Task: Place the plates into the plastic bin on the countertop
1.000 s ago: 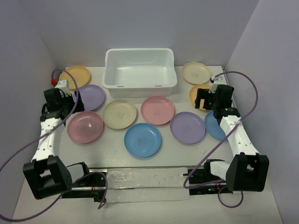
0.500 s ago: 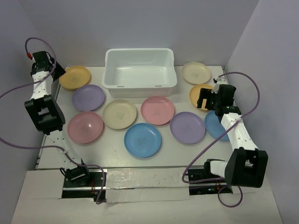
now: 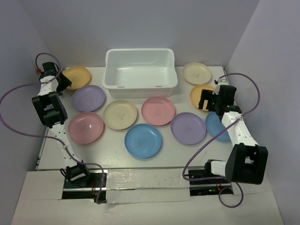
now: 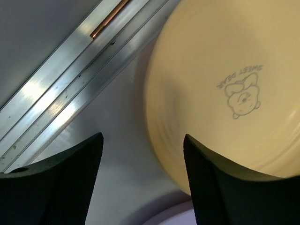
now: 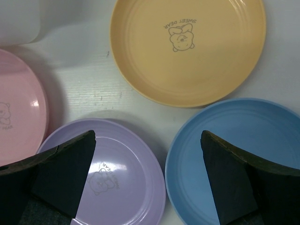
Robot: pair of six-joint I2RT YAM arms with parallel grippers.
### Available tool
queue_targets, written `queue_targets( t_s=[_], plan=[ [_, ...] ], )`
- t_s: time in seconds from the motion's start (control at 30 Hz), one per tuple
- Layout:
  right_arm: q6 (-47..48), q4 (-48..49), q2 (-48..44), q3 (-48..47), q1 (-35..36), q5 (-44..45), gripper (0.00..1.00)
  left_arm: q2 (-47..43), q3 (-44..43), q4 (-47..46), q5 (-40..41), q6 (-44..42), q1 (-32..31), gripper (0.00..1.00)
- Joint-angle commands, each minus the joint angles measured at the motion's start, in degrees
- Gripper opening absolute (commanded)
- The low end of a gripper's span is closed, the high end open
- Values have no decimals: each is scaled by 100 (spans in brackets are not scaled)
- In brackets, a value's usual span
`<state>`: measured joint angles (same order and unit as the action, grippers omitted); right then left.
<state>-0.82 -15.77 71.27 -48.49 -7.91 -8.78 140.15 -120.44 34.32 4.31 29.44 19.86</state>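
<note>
Several pastel plates lie on the countertop (image 3: 110, 152) in front of and beside the empty white plastic bin (image 3: 140, 72). My left gripper (image 3: 63, 83) is open and empty, low over the left rim of the orange-yellow plate (image 3: 77, 77). In the left wrist view that plate (image 4: 225, 93) has its rim between the open fingers of the gripper (image 4: 143, 187). My right gripper (image 3: 205, 101) is open and empty above the right orange plate (image 5: 187, 47), a lilac plate (image 5: 108, 178) and a blue plate (image 5: 225, 159); in its wrist view the gripper (image 5: 147, 183) spans the gap between the lilac and blue plates.
Other plates: lilac (image 3: 89, 97), pink (image 3: 85, 127), cream (image 3: 120, 114), blue (image 3: 143, 140), pink (image 3: 158, 110), cream (image 3: 197, 72). A metal rail (image 4: 70, 70) runs along the left table edge. Lilac-grey walls stand close on both sides. Cables loop beside each arm.
</note>
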Motion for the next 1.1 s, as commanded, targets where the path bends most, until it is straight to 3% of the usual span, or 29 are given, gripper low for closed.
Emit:
queue_targets(
  t_s=[0.0,0.13,0.33,0.47,0.93,1.07],
  plan=[
    [-18,43,47,-254,-67,69,100,390,-456,-121,-231,250,45,68],
    [11,39,63,-266,-100,73,100,526,-460,-165,-338,354,53,50],
    [3,25,75,-275,-128,37,100,447,-387,-270,-378,476,99,31],
    [-21,18,30,-246,-135,-28,100,257,-372,-347,-562,871,275,0],
    [-183,-95,-287,-417,-214,-127,100,-1823,679,-1308,-1605,2019,961,0],
    [-242,-140,-448,-522,-276,-165,100,-2607,804,-1504,-1564,1723,1058,0]
  ],
)
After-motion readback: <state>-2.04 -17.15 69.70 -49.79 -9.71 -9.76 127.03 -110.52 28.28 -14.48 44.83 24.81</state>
